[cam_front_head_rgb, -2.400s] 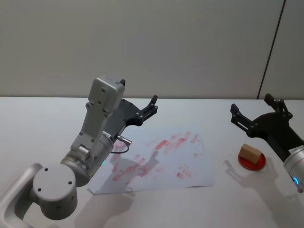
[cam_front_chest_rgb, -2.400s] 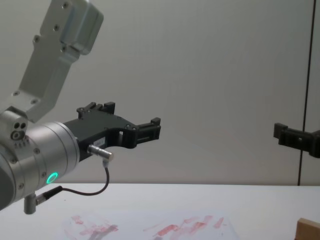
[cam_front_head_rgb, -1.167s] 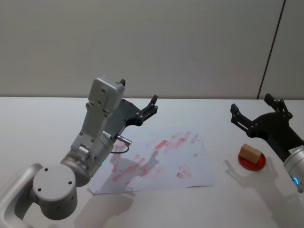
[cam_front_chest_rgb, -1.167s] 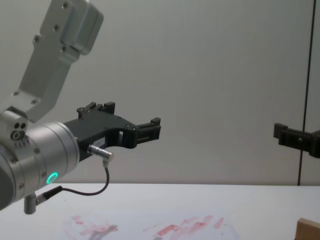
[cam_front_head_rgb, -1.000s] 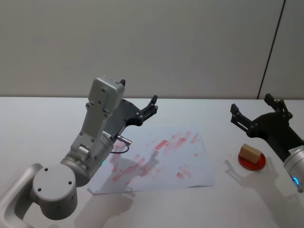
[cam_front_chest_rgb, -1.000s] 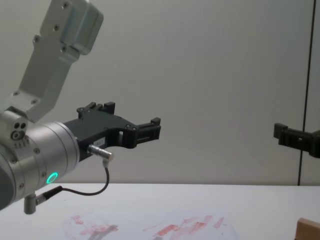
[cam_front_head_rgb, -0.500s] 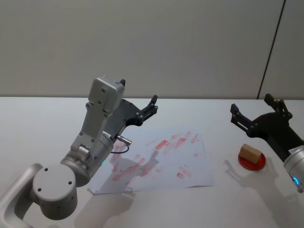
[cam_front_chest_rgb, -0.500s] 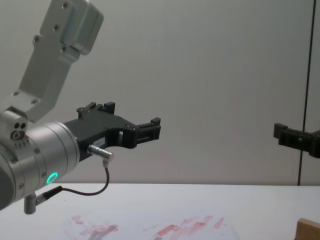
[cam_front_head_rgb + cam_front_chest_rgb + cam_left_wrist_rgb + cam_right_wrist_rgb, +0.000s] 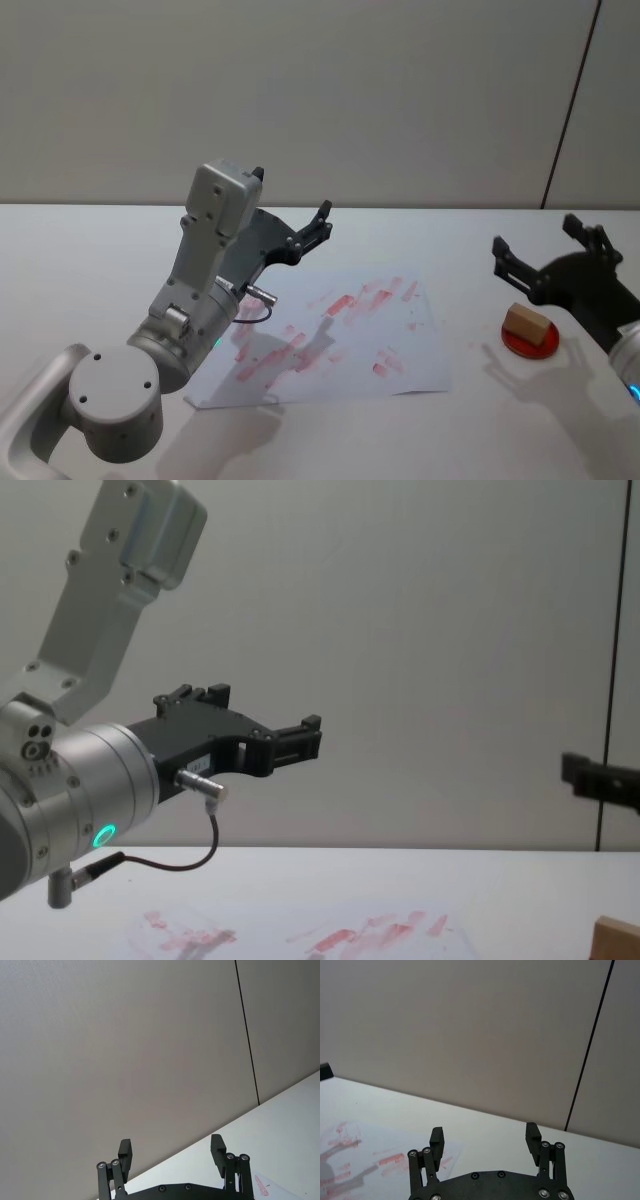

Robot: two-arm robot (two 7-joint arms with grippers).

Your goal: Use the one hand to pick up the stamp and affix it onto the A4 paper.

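The stamp (image 9: 527, 323) sits ungrasped at 3 o'clock of the paper (image 9: 340, 345). The right gripper (image 9: 535, 234) hovers near it, fingers spread; the left gripper (image 9: 322, 221) idles over the paper, fingers also spread.

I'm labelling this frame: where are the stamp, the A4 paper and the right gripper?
stamp (image 9: 527, 323), head view, middle of the wooden block.
A4 paper (image 9: 345, 343), head view, middle of the sheet.
right gripper (image 9: 533, 233), head view, midway between its open fingertips.

I am seeing the A4 paper (image 9: 345, 340) lying flat at the middle of the table (image 9: 80, 260). The stamp (image 9: 527, 323) is sitting on a small disc (image 9: 512, 345), right of the paper and apart from it. My right gripper (image 9: 536, 236) is hovering behind and above the stamp. My left gripper (image 9: 322, 222) is hanging above the paper's far left part.
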